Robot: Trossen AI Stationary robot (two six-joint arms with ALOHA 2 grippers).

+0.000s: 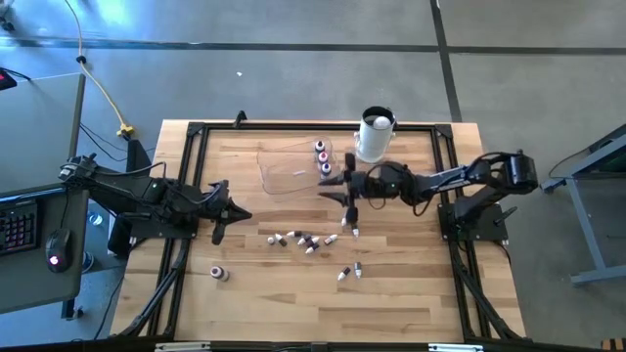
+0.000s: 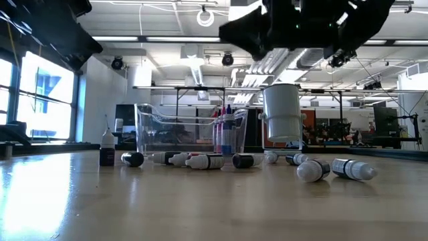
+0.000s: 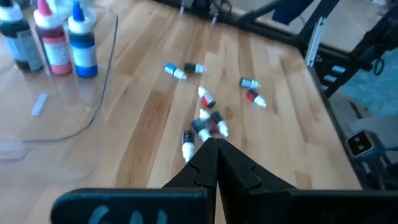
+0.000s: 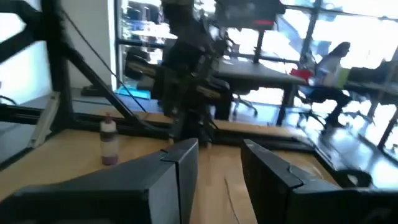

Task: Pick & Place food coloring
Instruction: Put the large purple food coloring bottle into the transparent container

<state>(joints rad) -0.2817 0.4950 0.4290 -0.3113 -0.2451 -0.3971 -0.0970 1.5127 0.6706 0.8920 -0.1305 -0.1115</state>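
Several tiny food coloring bottles (image 1: 303,240) lie on their sides mid-table, with two more (image 1: 349,273) nearer the front edge. One bottle (image 1: 219,274) stands upright at the near left. Three larger bottles (image 1: 321,156) stand in a clear container (image 1: 289,171) at the far middle. My right gripper (image 1: 335,188) hovers above the table beside that container's right end, pointing level toward the table's left. It is open (image 4: 219,149), with nothing between its fingers. My left gripper (image 1: 240,213) is shut (image 3: 214,152) and raised at the table's left, aimed at the lying bottles (image 3: 208,121).
A tall white cylindrical container (image 1: 375,137) with a dark top stands at the far edge, just behind my right gripper. Black frame rails (image 1: 196,132) run round the table. A person (image 4: 333,62) sits in the room beyond. Bare wood lies along the front edge (image 1: 293,313).
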